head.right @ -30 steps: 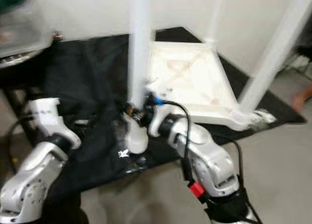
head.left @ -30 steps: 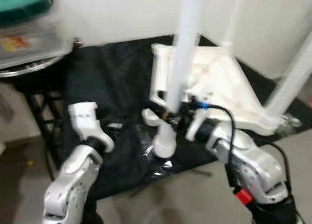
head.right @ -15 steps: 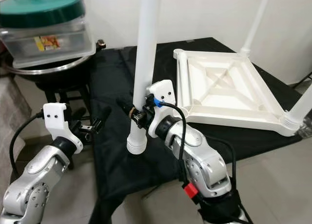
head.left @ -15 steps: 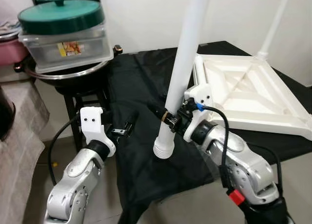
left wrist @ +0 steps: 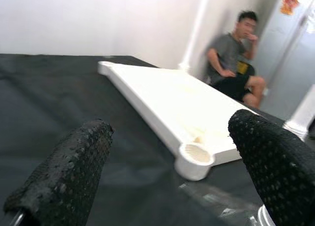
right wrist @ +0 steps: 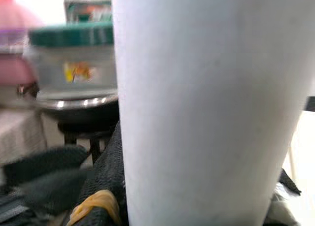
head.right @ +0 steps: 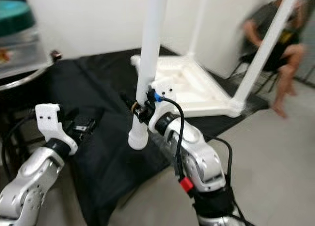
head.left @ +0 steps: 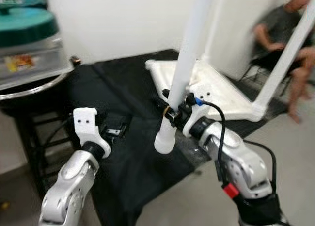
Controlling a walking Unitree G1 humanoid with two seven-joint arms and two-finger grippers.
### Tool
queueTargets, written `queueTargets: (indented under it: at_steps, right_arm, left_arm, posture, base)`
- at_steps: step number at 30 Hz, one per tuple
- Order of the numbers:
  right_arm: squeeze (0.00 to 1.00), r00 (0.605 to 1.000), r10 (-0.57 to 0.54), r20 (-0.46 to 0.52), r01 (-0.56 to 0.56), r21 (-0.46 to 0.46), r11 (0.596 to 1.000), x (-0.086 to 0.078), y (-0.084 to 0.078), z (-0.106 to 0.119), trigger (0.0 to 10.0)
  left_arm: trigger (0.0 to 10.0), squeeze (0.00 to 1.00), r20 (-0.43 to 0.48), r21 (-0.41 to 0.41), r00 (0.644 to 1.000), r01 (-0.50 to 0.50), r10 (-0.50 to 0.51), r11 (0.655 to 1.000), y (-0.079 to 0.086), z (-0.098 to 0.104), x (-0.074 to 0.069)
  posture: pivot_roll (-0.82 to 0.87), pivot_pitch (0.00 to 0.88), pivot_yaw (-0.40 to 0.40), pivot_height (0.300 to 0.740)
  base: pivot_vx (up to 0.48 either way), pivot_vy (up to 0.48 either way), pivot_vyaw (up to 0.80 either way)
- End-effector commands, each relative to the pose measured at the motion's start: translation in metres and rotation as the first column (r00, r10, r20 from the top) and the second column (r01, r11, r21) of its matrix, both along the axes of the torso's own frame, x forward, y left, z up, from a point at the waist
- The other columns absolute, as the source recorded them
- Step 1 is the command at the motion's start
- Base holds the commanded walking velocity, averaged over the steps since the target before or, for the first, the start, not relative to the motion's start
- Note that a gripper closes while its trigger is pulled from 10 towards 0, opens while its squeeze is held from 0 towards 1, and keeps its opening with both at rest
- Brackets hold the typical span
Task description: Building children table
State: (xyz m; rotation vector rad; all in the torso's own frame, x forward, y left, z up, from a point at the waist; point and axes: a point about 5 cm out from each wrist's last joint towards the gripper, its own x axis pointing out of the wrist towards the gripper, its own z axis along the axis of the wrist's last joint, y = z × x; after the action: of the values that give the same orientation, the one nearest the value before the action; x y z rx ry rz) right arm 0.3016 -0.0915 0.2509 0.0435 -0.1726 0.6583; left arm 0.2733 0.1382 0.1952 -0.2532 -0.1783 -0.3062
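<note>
My right gripper (head.left: 171, 108) is shut on a long white table leg (head.left: 186, 71), held nearly upright, its ribbed lower end (head.left: 164, 143) hanging above the black cloth (head.left: 115, 90). The same leg (right wrist: 197, 113) looms close in the right wrist view. Behind it the white tabletop (head.left: 212, 90) lies upside down on the cloth. One leg (head.left: 287, 53) stands fitted at its near right corner and another (head.left: 212, 21) at the back. An empty corner socket (left wrist: 195, 160) faces my left gripper (head.left: 117, 126), which hovers open to the left of the held leg, fingers (left wrist: 74, 172) wide apart.
A clear container with a green lid (head.left: 24, 41) sits on a metal pot on a stand at the left. A person (head.left: 280, 34) sits on a chair at the back right, close to the tabletop's far side. Bare floor (head.left: 290, 152) lies to the right.
The camera has swung, so the whole scene has shifted and the seated person has come into view. My right gripper still holds the leg; the left stays open.
</note>
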Motion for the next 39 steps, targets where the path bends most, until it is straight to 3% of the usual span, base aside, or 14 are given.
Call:
queueTargets:
  at_steps: [1, 19, 24, 35, 39]
  right_arm:
    - [0.0, 0.999, -0.042, 0.013, 0.042, 0.004, 0.999, 0.002, -0.008, -0.001, 10.0]
    - [0.0, 0.999, -0.038, 0.029, 0.038, 0.001, 0.999, 0.005, -0.009, 0.001, 10.0]
    - [0.0, 0.999, -0.036, 0.032, 0.037, -0.006, 0.999, 0.005, -0.011, 0.001, 10.0]
    - [0.0, 0.999, -0.017, 0.048, 0.018, -0.022, 1.0, 0.004, -0.009, 0.003, 10.0]
    - [0.0, 0.995, 0.063, 0.076, -0.064, 0.015, 0.998, 0.005, -0.001, 0.015, 10.0]
  left_arm:
    - [10.0, 0.0, 0.013, 0.002, 1.0, 0.02, -0.02, 1.0, -0.006, 0.003, 0.001]
    - [10.0, 0.0, 0.021, -0.004, 0.999, 0.039, -0.039, 0.999, -0.011, 0.004, 0.002]
    - [10.0, 0.0, 0.012, 0.003, 0.997, 0.073, -0.073, 0.997, -0.017, 0.004, 0.0]
    - [10.0, 0.0, 0.031, -0.009, 0.998, 0.063, -0.063, 0.998, -0.015, 0.006, 0.0]
    - [10.0, 0.0, 0.04, 0.003, 0.997, 0.06, -0.06, 0.998, -0.011, 0.008, 0.001]
  posture:
    - [-0.02, 0.111, -0.03, 0.74]
    - [-0.02, 0.124, -0.026, 0.74]
    - [-0.02, 0.131, -0.026, 0.74]
    - [-0.03, 0.144, -0.025, 0.74]
    - [-0.03, 0.154, -0.022, 0.74]
  base:
    - [0.435, 0.0, 0.0]
    - [0.424, 0.0, 0.0]
    - [0.0, 0.0, 0.0]
    - [0.0, 0.0, 0.0]
    - [0.0, 0.0, 0.0]
